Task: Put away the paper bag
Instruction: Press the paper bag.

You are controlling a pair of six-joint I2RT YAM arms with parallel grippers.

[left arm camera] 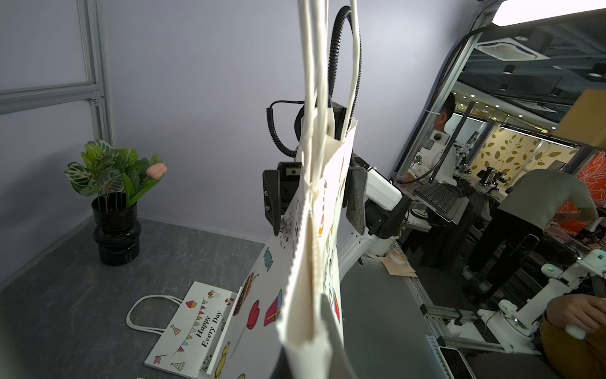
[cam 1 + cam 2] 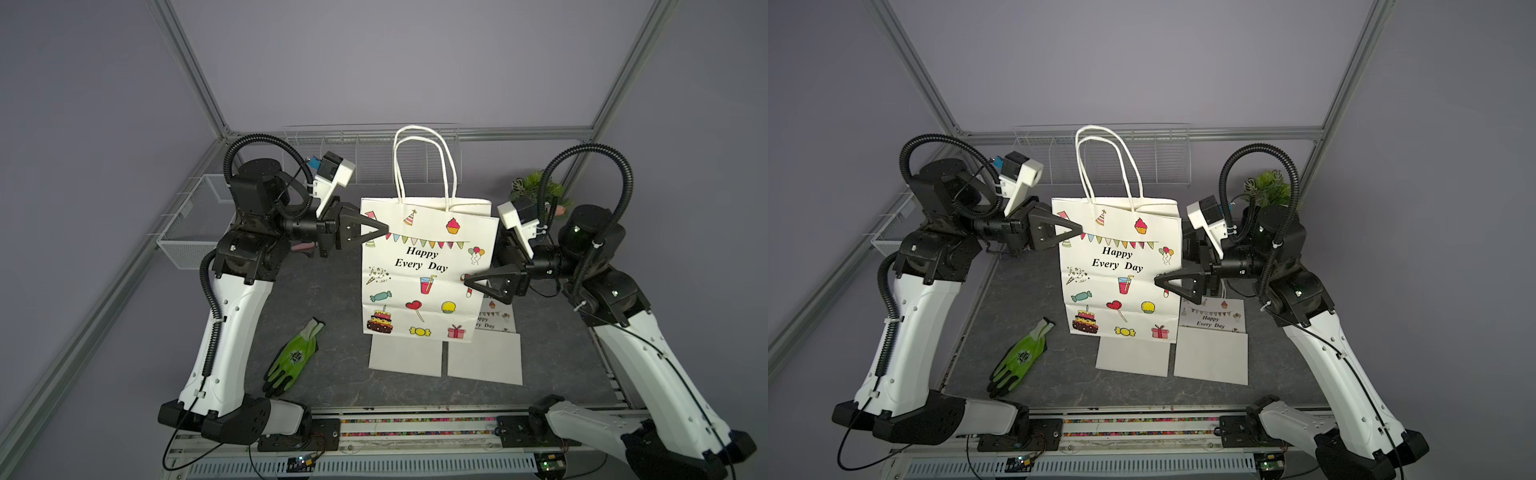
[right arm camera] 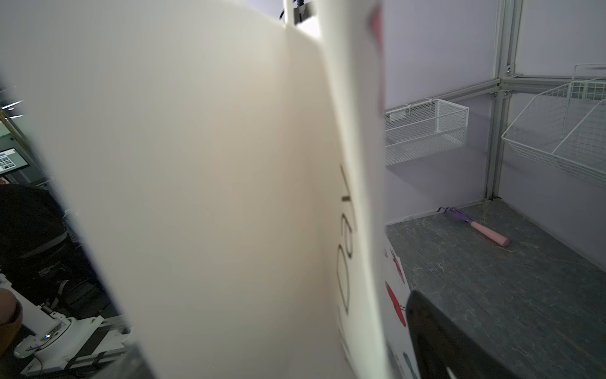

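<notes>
Bag: paper bag upright above the table.
Left gripper: mine, clamped on its left edge.
Right gripper: mine, jaws spread astride the opposite edge.
Doing it well: I should close squarely and avoid creasing.

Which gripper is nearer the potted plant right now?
Right. The right gripper straddles the paper bag edge facing the potted plant; the left gripper pinches the opposite edge.
</notes>
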